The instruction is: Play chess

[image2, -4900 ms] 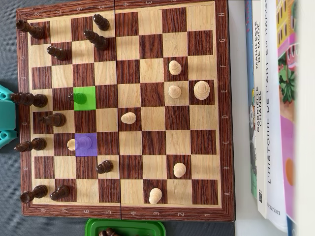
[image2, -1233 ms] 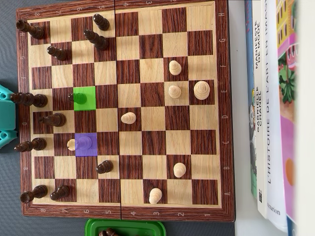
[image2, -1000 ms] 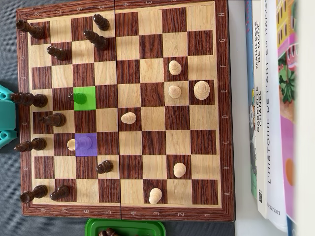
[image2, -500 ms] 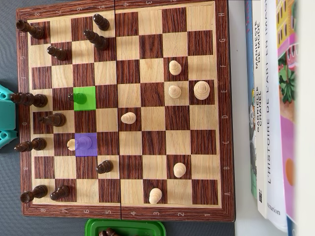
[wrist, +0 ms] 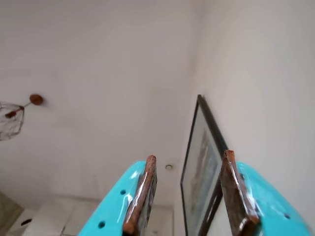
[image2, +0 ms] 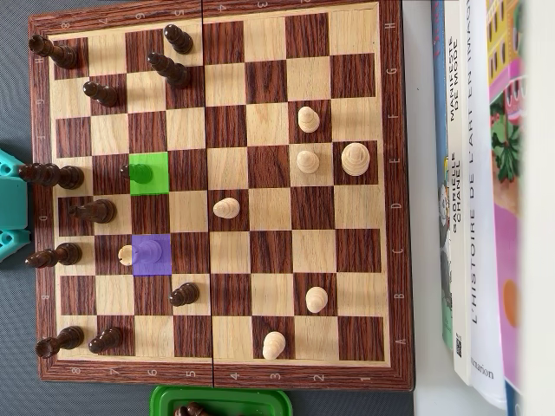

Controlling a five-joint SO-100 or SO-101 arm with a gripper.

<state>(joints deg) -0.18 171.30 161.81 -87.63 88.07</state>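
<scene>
In the overhead view the chessboard (image2: 217, 195) lies on the worktop (image2: 13, 104). The books (image2: 473, 191) lie just beside its right edge. A tray (image2: 221, 401) sits at its near edge. One group of pieces (image2: 69, 178) stands along the left side, another group (image2: 308, 161) stands toward the right.

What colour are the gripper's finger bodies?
Turquoise, with brown pads; the gripper shows best in the wrist view.
</scene>
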